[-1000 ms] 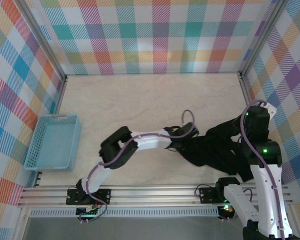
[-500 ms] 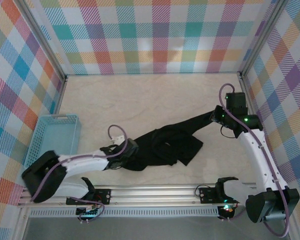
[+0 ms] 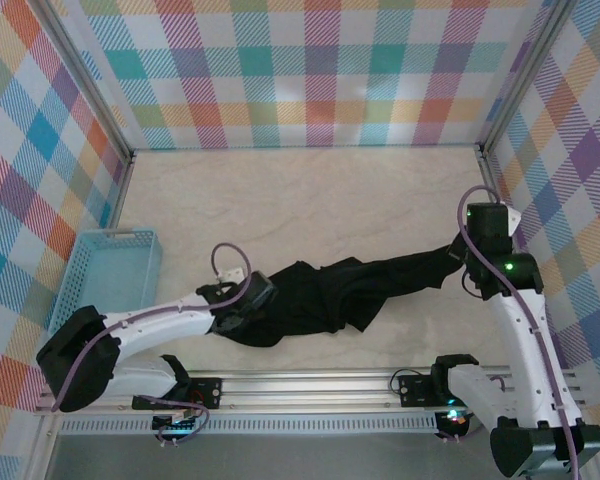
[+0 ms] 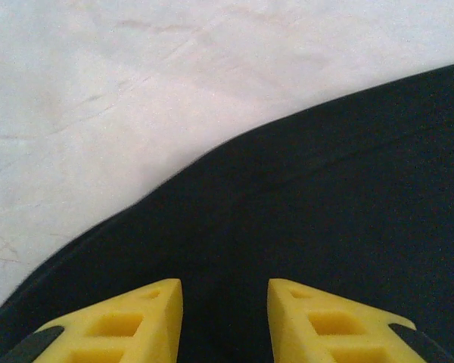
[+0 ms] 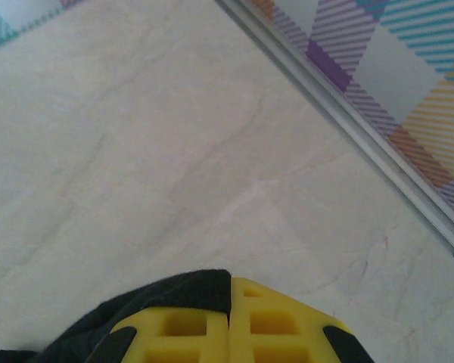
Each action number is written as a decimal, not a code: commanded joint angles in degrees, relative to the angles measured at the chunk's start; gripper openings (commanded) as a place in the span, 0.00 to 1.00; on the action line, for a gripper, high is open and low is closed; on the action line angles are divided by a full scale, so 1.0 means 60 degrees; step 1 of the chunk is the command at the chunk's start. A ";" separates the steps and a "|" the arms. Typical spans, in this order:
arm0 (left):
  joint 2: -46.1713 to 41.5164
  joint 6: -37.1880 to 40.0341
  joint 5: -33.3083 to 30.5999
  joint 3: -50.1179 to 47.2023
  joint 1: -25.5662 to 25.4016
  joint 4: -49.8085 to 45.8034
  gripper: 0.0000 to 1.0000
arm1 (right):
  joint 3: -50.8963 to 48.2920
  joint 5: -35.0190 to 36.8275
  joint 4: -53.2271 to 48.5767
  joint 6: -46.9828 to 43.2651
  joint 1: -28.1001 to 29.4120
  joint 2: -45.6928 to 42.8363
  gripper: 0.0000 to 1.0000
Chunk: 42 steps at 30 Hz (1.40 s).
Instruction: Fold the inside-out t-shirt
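The inside-out t-shirt (image 3: 330,290) is a black cloth pulled into a long band across the near half of the table. My right gripper (image 3: 460,258) is at its right end, close to the right wall. In the right wrist view it (image 5: 230,280) is shut on a black edge of the t-shirt (image 5: 174,291), which lies over the left finger. My left gripper (image 3: 248,300) sits low on the shirt's left end. In the left wrist view its yellow fingers (image 4: 225,287) stand apart over smooth black fabric (image 4: 325,189), with nothing visibly pinched.
A light blue basket (image 3: 105,285) stands at the left edge of the table. Plaid walls close in three sides, and a metal rail (image 5: 348,113) runs along the right wall's foot. An aluminium rail (image 3: 310,385) with both arm bases lines the near edge.
My right gripper has carried its end of the shirt right and nearer, drawing the cloth out longer. The left gripper stays at the left end, its jaws slightly wider.
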 commanded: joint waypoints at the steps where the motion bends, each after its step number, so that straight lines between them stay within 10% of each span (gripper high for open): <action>1: 0.0521 0.0906 0.0378 0.1818 -0.0238 -0.0798 0.37 | -0.0343 0.0105 -0.0135 0.0121 -0.0030 0.0002 0.00; 19: 0.3299 0.0817 0.1147 0.2969 -0.1482 0.0136 0.54 | -0.0393 -0.0088 0.0056 -0.0010 -0.0039 -0.0273 0.00; 42: 0.3019 0.1277 0.0955 0.3138 -0.1375 0.0055 0.04 | -0.0170 -0.0073 -0.0155 -0.0053 -0.0039 -0.0436 0.00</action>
